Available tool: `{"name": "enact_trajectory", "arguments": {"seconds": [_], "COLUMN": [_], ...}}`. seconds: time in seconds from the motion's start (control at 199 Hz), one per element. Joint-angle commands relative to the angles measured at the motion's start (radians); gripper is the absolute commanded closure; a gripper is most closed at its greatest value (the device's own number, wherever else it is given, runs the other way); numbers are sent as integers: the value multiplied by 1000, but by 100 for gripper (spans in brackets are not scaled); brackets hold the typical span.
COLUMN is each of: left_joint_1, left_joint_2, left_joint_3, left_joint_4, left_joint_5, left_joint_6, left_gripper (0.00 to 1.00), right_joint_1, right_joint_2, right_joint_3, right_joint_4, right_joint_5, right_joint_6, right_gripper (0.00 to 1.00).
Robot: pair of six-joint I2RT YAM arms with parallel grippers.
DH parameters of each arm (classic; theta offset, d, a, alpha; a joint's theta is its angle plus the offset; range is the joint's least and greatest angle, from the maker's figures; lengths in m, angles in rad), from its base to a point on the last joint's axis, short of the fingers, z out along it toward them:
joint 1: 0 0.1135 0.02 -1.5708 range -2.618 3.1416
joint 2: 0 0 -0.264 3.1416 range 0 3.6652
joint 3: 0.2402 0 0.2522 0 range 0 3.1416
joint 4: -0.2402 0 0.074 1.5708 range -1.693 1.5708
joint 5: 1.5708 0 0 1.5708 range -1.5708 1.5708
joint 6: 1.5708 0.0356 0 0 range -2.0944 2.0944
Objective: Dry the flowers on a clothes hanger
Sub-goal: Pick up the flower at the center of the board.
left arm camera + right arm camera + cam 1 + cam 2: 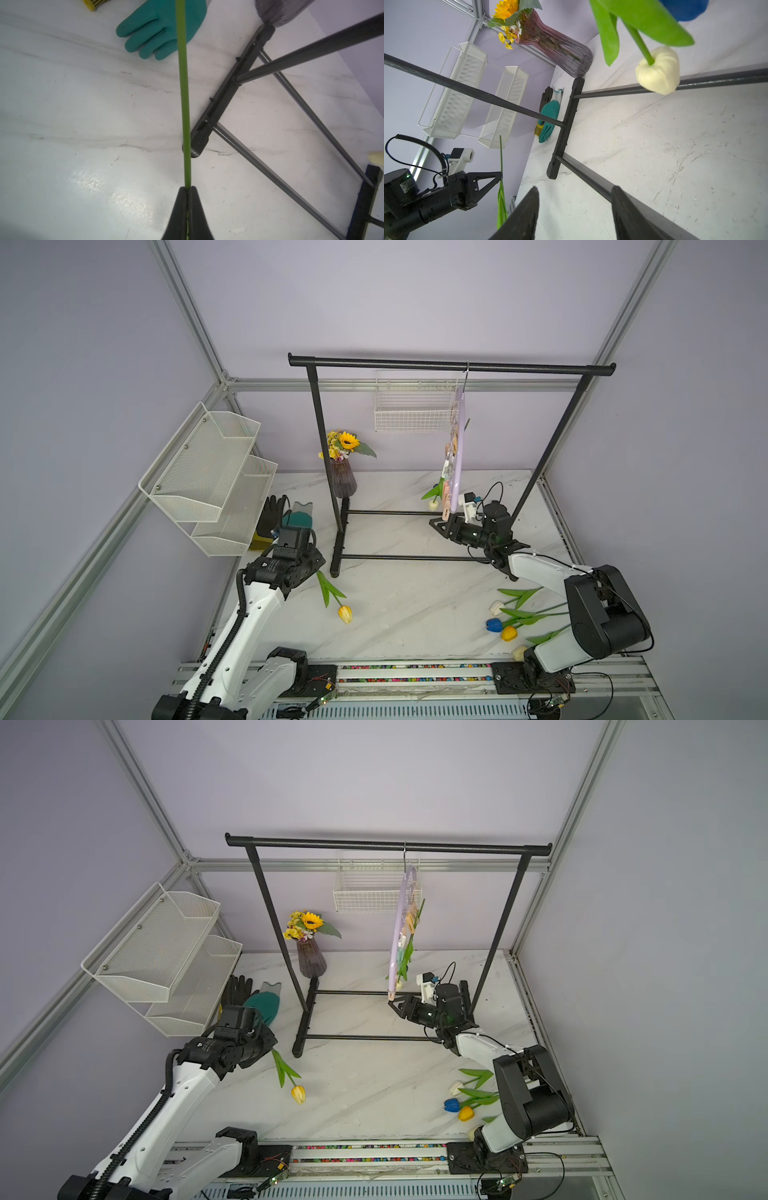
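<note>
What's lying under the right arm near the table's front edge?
Four tulips: a cream-white head, a blue head, a yellow head and a second cream-white head show. The right arm covers their stem ends.

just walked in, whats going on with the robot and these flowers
The robot is pegging artificial tulips onto the lilac clothes hanger hung on the black rack. A cream tulip and a blue one already hang from it, heads down. The left gripper is shut on the stem of a yellow tulip. The right gripper is open by the hanger's lower end. Four more tulips lie on the table.
</note>
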Motion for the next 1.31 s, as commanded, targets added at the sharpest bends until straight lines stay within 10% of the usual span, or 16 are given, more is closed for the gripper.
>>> {"name": "enact_trajectory", "arguments": {"seconds": [0.0, 0.468, 1.302], "left_joint_1": [-69, -361, -393], "left_joint_2": [-4, 140, 372], "left_joint_3": [51, 103, 169], "left_joint_4": [67, 448, 916], "left_joint_5": [44, 259, 670], "left_joint_6": [83, 218, 266], "left_gripper": [100, 100, 100], "right_joint_1": [-3, -3, 58], "right_joint_2": [-30, -23, -62], "right_joint_3": [4, -90, -20], "right_joint_4": [100, 444, 497], "right_joint_5": [-50, -113, -234], "right_joint_6": [59, 276, 226], "right_gripper": [42, 42, 49]}}
